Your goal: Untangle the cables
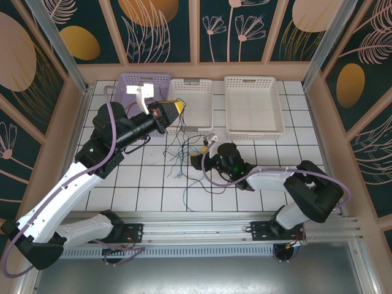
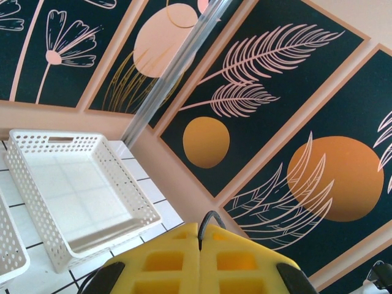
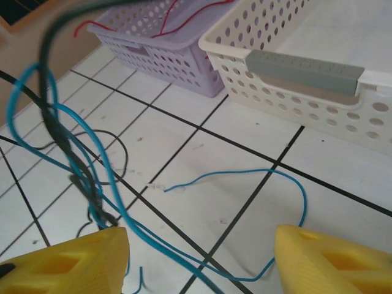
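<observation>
Here thin, limp cables (image 3: 76, 174) dangle from the clamped left pincer (image 2: 201, 242); the blocky yellow right pincer (image 3: 199, 245) gapes

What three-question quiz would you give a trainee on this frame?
1. True or false: the left gripper is shut on a dark cable.
2. What colour is the cable lying in the lilac basket? A) blue B) red C) black
3. Fill in: the right gripper has its jaws ___, with a blue cable on the tiles between them.

Key:
1. True: the cable loops out from between the closed fingers.
2. B, the red cable.
3. open
</observation>
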You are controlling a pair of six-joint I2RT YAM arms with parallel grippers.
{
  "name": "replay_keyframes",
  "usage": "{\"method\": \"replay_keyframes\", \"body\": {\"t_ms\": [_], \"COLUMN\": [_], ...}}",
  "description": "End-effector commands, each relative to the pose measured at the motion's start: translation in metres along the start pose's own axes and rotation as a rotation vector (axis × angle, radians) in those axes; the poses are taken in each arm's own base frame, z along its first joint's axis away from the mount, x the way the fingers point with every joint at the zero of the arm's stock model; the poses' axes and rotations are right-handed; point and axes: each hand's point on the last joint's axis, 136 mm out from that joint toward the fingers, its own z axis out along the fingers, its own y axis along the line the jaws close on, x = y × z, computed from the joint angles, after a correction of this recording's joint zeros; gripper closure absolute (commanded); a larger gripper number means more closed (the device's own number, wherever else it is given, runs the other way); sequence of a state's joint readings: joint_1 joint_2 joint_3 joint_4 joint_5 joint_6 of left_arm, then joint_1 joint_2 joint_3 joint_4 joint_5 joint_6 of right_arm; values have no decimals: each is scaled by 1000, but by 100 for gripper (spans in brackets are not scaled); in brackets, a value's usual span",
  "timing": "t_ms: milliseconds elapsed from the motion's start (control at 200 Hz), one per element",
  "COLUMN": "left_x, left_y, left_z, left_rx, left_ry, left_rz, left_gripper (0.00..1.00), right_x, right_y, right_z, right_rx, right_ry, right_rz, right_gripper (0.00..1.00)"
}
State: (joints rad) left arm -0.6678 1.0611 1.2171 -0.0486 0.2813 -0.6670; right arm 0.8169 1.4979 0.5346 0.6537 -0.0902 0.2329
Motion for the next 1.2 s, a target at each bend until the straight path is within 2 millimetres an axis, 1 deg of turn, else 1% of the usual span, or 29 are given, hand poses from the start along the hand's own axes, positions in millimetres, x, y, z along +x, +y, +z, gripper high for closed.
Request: {"method": "replay_keyframes", "body": {"t_ms": [0,45,120,180,245,300,390,515,636,736,801,991,1196], "left_x": [-8,-9,-11,-14,-18,-24,-37,-58,-76,-90,-97,-120,-149], "left_y": [-12,-12,-14,-15,-15,-15,-18,-25,-31,-37,-41,-56,-78], "left_z": [-5,-5,-8,-11,-16,-24,-40,-64,-82,-93,-98,-113,-137], "left_rx": [45,46,44,36,13,-15,-62,-126,-187,-216,-234,-261,-281], "left_ry": [-26,-28,-37,-46,-59,-76,-112,-164,-203,-225,-233,-268,-333], "left_rz": [14,16,23,33,52,77,123,183,237,274,294,345,396], "left_gripper": [100,100,100,100,100,100,100,100,100,100,100,100,100], "right_x": [-19,-16,-13,-10,-7,-3,11,42,68,82,88,100,119], "right_y": [-3,-5,-7,-10,-17,-28,-53,-91,-117,-135,-143,-156,-160], "right_z": [7,9,12,11,8,5,-1,-15,-29,-40,-45,-53,-56], "right_rx": [3,-5,-14,-8,22,67,176,316,414,488,512,563,589], "right_ry": [-51,-39,-20,-16,-14,-10,9,54,92,116,120,142,182], "right_rz": [-28,-22,-6,7,39,75,147,275,371,445,487,537,566], "right_gripper": [42,50,72,87,100,100,100,100,100,100,100,100,100]}}
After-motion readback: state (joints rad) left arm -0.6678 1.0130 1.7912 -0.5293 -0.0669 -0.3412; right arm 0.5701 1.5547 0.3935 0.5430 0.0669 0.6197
